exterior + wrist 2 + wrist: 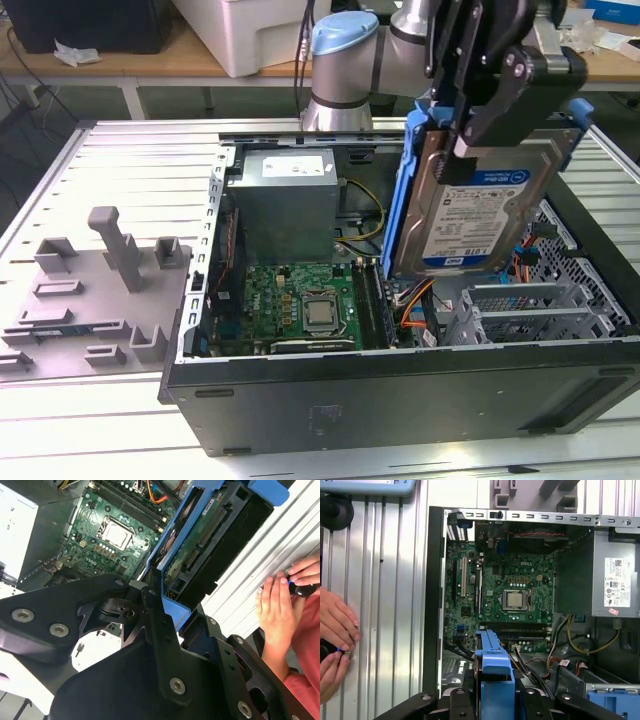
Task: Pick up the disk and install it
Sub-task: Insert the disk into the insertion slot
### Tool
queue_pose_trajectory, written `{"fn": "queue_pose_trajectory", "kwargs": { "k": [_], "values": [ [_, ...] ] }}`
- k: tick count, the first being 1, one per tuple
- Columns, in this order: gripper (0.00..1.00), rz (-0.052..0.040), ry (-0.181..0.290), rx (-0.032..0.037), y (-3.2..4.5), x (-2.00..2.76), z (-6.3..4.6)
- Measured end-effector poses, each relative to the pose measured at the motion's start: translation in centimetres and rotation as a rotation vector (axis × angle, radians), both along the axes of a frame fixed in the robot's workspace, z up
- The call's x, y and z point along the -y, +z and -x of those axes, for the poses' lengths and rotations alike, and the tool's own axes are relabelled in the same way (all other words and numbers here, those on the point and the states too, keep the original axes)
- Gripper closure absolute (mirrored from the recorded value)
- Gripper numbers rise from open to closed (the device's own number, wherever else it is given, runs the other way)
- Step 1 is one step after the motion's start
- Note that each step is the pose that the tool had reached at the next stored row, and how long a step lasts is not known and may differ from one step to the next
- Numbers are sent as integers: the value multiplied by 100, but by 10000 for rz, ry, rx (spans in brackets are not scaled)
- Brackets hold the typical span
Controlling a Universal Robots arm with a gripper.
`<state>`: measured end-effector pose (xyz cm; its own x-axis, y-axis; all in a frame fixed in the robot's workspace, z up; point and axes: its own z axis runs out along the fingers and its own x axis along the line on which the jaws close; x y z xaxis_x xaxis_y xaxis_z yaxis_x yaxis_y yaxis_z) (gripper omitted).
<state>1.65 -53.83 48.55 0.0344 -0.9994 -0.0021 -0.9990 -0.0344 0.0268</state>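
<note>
Above the open computer case [400, 400], the disk [480, 215] hangs on edge, nearly upright. Its white-and-blue label faces the exterior camera, and its blue carrier bracket [404, 200] runs down the side toward the exterior view's left. The gripper [470, 135] pinches it from above, with black fingers [150, 602] pressed against both faces and covering most of the disk's upper edge. The lower edge sits just over a tangle of orange cables [415, 300]; whether it touches them cannot be told. In the first wrist view the disk appears as a narrow blue strip rising between the gripper's links, its faces hidden.

Inside the case, the green motherboard [300, 295] with its square processor socket [320, 315] lies to the exterior view's left of the disk. The grey power supply [285, 200] stands behind it. A perforated metal drive cage [530, 310] fills the corner toward the exterior view's right, partly screened by the disk.

The case rests on a slatted aluminium table [100, 420], near a grey fixture plate [90, 290] carrying moulded blocks. The robot arm [345, 60] is cut off by the frame's upper edge.

Beside the case, a person's hands [335, 630] hold a small dark object too obscured to identify. The rest of the person is out of frame apart from a reddish sleeve [305, 645].
</note>
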Motion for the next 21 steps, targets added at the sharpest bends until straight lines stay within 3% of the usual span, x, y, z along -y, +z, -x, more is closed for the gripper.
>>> {"fn": "queue_pose_trajectory", "kwargs": {
  "k": [8, 21],
  "values": [
    [63, 0, -1, -3, 0, 52, -149],
    [63, 0, -1, -3, -2, 76, -469]
  ]
}}
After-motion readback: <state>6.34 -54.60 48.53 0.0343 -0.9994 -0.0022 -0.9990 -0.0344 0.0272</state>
